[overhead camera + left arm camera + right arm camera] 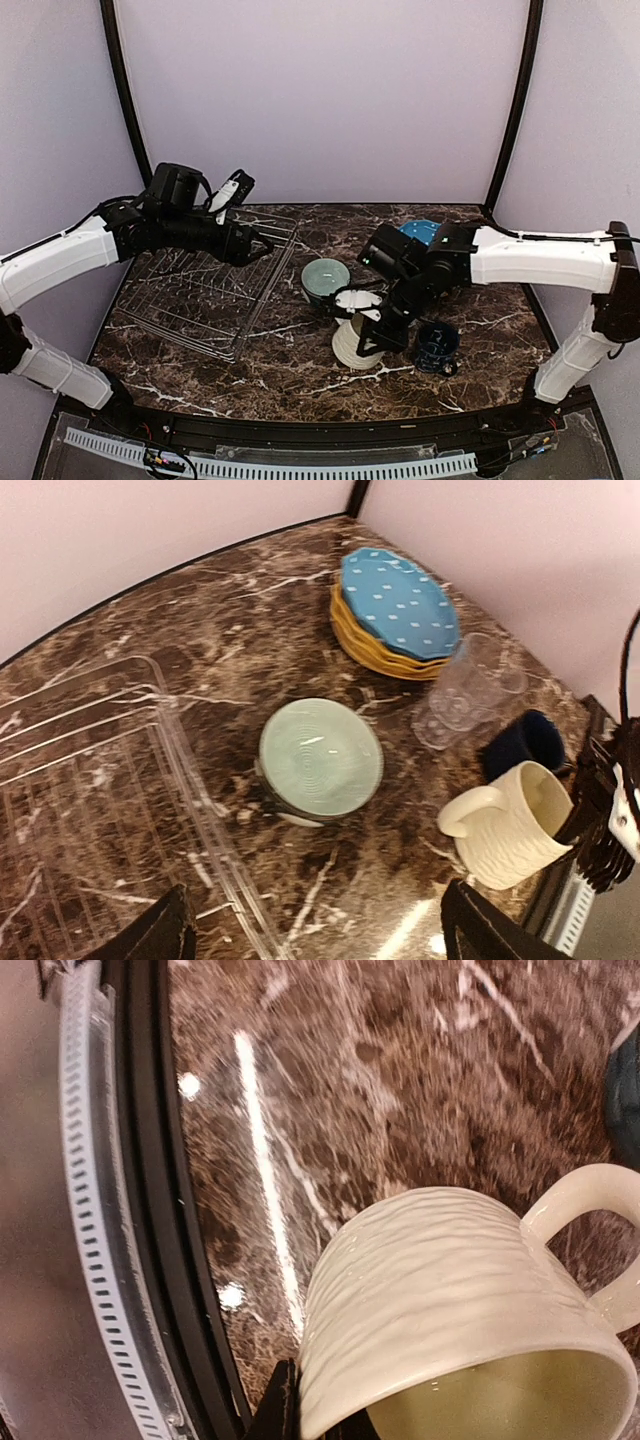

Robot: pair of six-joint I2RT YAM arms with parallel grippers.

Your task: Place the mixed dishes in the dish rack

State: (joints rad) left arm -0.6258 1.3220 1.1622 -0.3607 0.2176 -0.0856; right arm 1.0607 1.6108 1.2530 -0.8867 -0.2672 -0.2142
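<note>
My right gripper (376, 326) is shut on the rim of the cream mug (355, 345), one finger (285, 1405) outside the wall. The ribbed cream mug (460, 1290) is tilted, with its handle toward the bowl. The dark blue mug (437, 347) stands just right of it. The pale-teal bowl (320, 758) stands upright mid-table. A blue dotted plate (398, 600) tops mustard-yellow plates (370, 645) at the back, with the clear ribbed glass (465, 692) beside them. My left gripper (315, 920) hangs open over the right rim of the dish rack (200, 290), holding nothing.
The wire rack (90, 810) fills the left half of the marble table. A black rail (170, 1210) and a white slotted strip (85, 1160) run along the near table edge, close to the cream mug. Purple walls close in the back and sides.
</note>
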